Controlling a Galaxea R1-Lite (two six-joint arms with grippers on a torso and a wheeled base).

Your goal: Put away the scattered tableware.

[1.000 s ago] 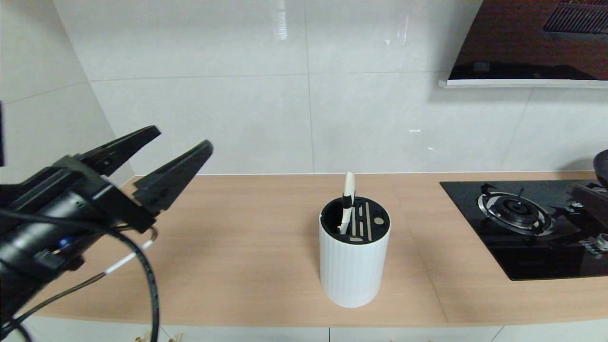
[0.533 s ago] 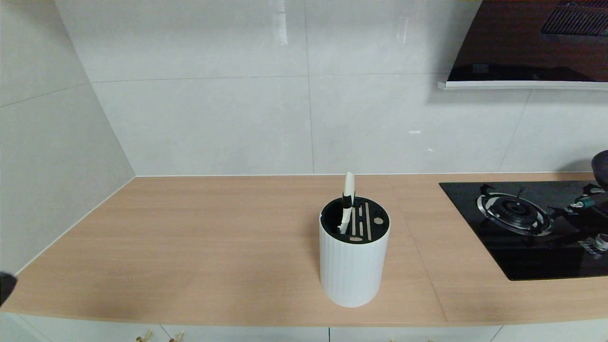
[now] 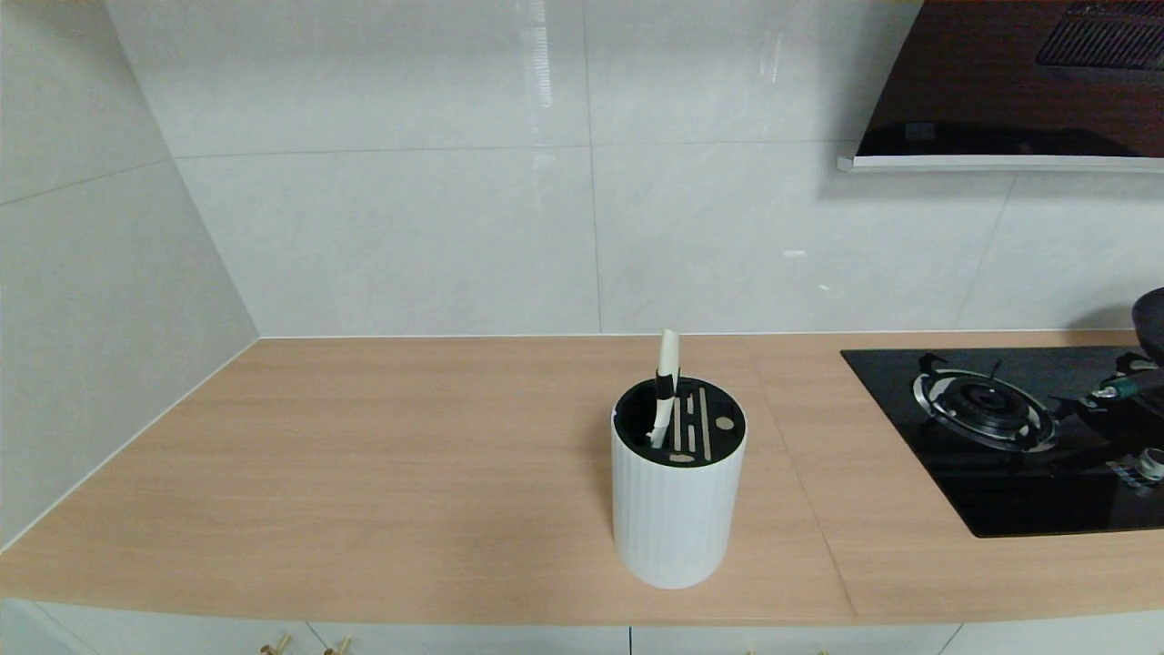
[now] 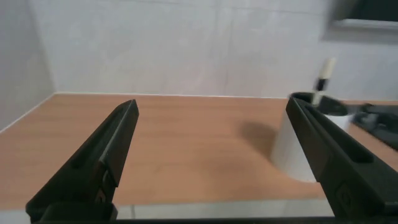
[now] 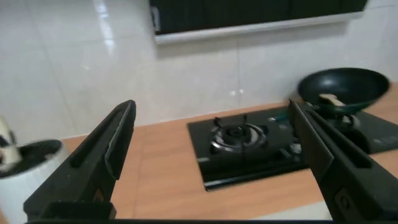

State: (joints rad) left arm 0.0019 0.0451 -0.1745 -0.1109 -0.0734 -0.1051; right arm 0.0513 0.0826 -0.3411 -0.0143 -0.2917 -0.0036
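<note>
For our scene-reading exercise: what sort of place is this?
Most likely a home kitchen: a gas hob set into a wooden countertop, a range hood above it, and a white utensil holder on top.

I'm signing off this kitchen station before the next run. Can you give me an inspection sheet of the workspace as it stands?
Surface: wooden counter, with the holder standing on it.
Job's things: white holder upright; one white-handled utensil stands in the large opening of its black top.
Clutter: nothing seen.
Grippers: left gripper open, holding nothing, facing the holder; right gripper open, holding nothing, facing the stove.
Cables: nothing seen.
Surroundings: gas stove on the robot's right, black pan on it, range hood above, tiled wall behind.
</note>
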